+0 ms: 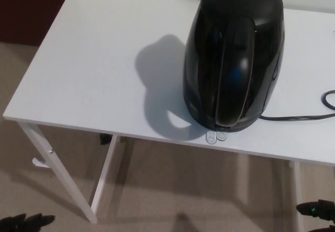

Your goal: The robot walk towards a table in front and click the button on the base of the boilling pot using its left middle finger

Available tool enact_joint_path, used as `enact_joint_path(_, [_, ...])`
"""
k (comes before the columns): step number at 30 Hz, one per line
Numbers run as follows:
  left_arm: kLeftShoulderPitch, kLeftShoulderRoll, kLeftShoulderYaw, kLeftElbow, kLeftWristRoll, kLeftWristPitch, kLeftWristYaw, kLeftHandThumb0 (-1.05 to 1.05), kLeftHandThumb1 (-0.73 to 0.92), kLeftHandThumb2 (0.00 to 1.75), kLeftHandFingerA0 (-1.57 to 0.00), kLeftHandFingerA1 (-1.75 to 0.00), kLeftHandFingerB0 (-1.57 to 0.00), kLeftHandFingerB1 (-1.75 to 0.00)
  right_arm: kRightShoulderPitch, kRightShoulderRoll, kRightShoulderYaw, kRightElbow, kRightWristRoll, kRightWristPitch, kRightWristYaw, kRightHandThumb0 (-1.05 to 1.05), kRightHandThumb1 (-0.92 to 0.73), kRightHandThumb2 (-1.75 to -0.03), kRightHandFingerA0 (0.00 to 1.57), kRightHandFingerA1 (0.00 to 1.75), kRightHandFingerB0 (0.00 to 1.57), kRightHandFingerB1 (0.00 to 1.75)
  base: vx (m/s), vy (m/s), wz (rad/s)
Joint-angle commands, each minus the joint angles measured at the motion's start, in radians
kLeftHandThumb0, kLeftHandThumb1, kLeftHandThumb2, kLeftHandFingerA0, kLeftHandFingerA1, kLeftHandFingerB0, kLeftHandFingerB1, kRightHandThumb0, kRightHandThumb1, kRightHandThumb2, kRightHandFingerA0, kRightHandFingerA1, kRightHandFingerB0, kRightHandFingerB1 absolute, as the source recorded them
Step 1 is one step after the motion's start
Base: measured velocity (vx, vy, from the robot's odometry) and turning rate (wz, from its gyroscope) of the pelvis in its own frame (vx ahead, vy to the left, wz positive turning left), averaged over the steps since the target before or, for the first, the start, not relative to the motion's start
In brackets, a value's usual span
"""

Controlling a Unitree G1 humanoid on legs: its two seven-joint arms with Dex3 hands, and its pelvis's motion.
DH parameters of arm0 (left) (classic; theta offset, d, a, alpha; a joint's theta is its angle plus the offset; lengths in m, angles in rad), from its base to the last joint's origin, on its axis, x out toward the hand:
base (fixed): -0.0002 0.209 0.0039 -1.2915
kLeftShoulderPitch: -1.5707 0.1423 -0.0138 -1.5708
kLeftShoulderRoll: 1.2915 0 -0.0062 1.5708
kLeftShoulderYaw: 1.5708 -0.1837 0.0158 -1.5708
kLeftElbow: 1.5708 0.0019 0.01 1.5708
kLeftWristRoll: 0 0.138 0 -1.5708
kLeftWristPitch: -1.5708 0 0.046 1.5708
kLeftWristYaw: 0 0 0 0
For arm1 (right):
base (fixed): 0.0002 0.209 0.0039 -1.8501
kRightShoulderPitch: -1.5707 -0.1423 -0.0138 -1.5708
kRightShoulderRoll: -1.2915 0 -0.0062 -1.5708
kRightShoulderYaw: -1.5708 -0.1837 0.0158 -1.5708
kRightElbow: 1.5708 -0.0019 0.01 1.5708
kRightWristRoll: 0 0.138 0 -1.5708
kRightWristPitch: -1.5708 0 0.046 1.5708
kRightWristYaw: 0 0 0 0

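below the table [94, 80], both hands touch nothing; their openness cannot be told; kettle [233, 54] untouched.

from my feed: beige carpet floor [172, 185], dark red wall panel [26, 7] top left, black cable [309, 116] at right

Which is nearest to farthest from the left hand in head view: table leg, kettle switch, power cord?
From the left hand, bottom-left corner:
1. White table leg, just up and right of the hand.
2. Clear kettle switch, at the kettle base by the table's front edge.
3. Black power cord, far right on the table.
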Motion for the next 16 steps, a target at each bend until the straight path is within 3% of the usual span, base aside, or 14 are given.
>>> enact_joint_path(1, [-0.028, -0.023, 0.056, 0.093, -0.139, 0.049, -0.107, -0.54, 0.4, 0.67, -0.28, -0.41, -0.16, -0.36, 0.031, -0.017, -0.001, 0.009, 0.0, -0.035, -0.012, -0.09, -0.65, -0.58, 0.57, 0.52, 0.48, 0.47, 0.0, 0.0, 0.0])
enact_joint_path(16, [-0.062, -0.019, 0.086, 0.141, -0.211, 0.12, -0.202, -0.56, 0.41, 0.68, -0.29, -0.42, -0.15, -0.37, 0.017, -0.02, 0.002, 0.024, 0.003, -0.048, 0.007, -0.08, -0.66, -0.59, 0.56, 0.53, 0.48, 0.47, 0.0, 0.0, 0.0])
